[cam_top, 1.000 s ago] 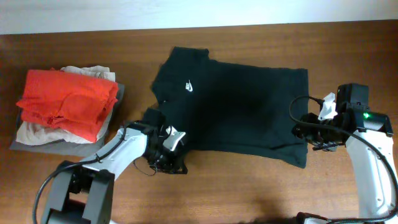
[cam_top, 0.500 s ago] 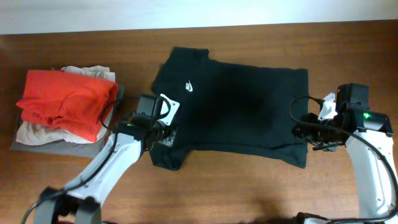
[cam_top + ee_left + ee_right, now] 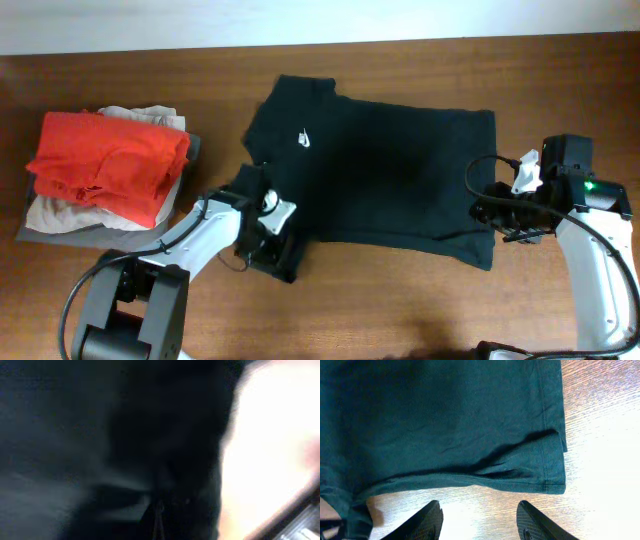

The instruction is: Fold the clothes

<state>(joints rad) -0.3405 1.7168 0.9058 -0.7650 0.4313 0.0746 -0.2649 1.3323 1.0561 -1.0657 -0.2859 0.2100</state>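
Entry: the black soft-fabric T-shirt (image 3: pixel 390 180) lies spread flat in the middle of the brown wooden surface (image 3: pixel 400 300), small white logo (image 3: pixel 303 139) facing up. The left claw (image 3: pixel 272 240) is clenched on the shirt's near-left sleeve. Its wrist view is only dark blur, so we judge that pinch from overhead. The right claw (image 3: pixel 480 522) is released and holds nothing, its fingers apart over bare wood just near of the right hem corner. We read this as staging: the sleeve gripped to be pulled out flat, the hem corner awaiting a grip. The red folded garment (image 3: pixel 105 165) sits at the left, well apart.
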